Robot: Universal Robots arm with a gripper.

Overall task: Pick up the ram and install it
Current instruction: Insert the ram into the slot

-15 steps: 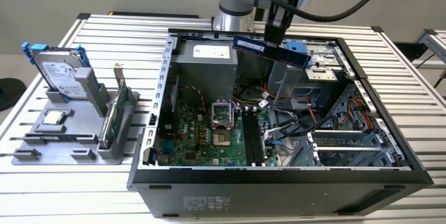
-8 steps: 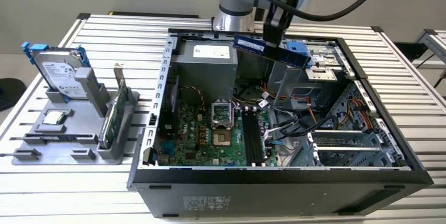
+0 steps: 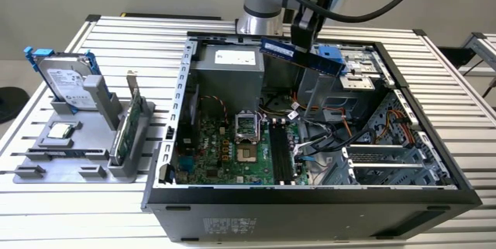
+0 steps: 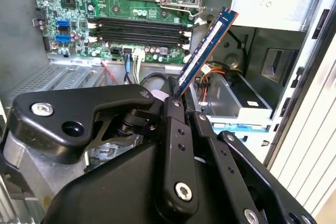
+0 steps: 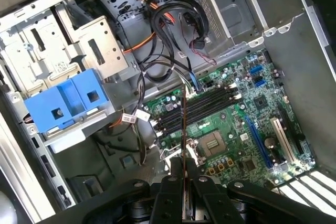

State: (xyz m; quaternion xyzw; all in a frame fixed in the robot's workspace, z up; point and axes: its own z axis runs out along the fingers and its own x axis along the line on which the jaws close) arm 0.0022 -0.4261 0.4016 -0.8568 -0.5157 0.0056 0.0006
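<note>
My gripper [image 3: 301,44] is shut on the ram [image 3: 310,58], a long narrow stick with a row of small chips. It hangs tilted in the air above the back of the open computer case [image 3: 171,144]. In the second wrist view the ram [image 4: 206,48] sticks out slantwise from the black fingers [image 4: 173,109]. In the first wrist view the ram [image 5: 184,124] shows edge-on between the closed jaws of the gripper [image 5: 184,176]. Below it lie the black memory slots [image 5: 202,106] on the green motherboard [image 5: 252,124]; these slots [image 3: 283,153] are also in the exterior view. The ram hangs apart from them.
On the exterior view's left a grey holder [image 3: 78,156] carries a silver hard drive [image 3: 69,80] with blue rails, a green expansion card [image 3: 128,124] and a small square chip [image 3: 62,132]. Inside the case are a blue drive bracket [image 5: 68,103], bundled cables [image 5: 173,19] and the processor socket [image 3: 245,126].
</note>
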